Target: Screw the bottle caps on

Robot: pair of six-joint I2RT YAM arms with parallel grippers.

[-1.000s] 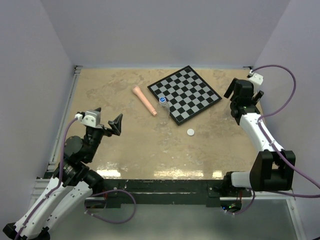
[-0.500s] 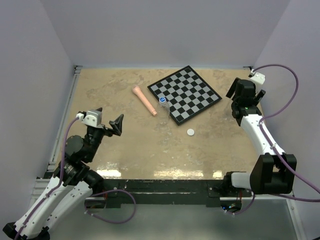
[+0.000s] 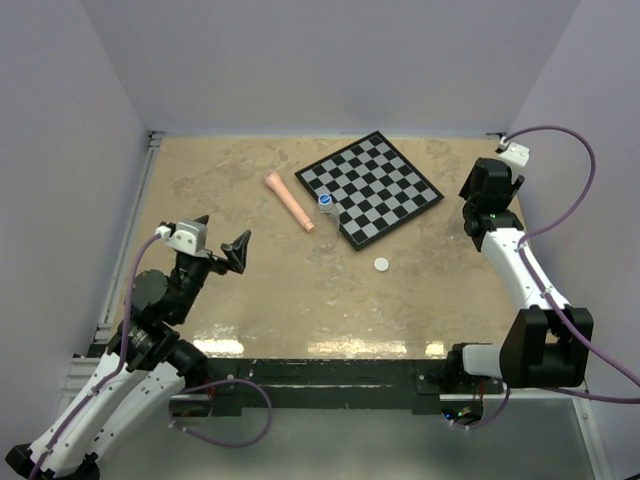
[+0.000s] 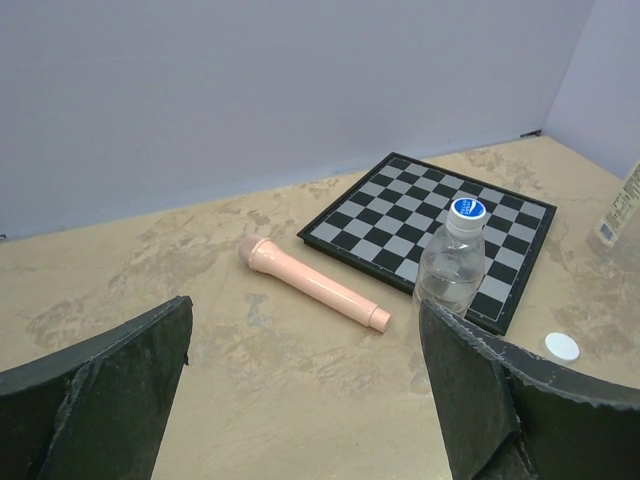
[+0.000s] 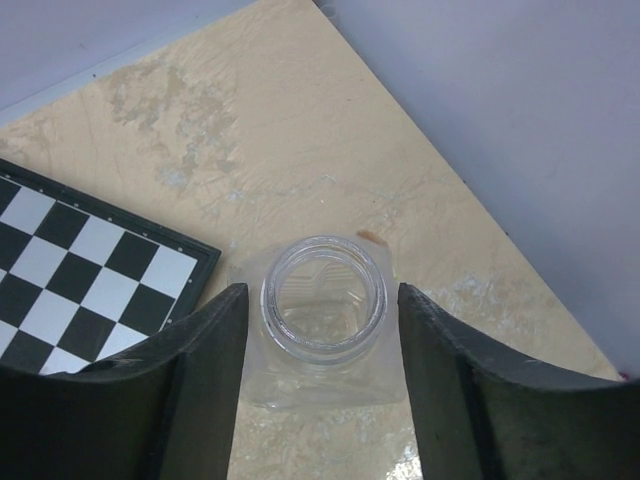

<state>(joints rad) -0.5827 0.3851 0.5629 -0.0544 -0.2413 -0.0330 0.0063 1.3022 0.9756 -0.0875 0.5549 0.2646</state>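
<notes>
Since a second ago the right end effector [image 5: 322, 290] has turned and settled over the big bottle [image 5: 322, 325], while the left end effector [image 3: 222, 232] has drifted slightly. The right one's fingers are spread either side of that bottle, which stands upright below them, clear, its round mouth uncapped. Whether the fingers touch its walls is hard to tell. The left end effector is spread wide and holds nothing. Ahead of it and to its right stands the small bottle [image 4: 452, 265], clear, with the blue cap [image 4: 467, 209], white-marked, on its neck, at the near edge of the board [image 4: 430, 215]. The white cap [image 4: 561, 346] lies flat on the table [image 3: 250, 290] beyond the right finger. A pink stick [image 4: 310, 283] lies straight ahead.
</notes>
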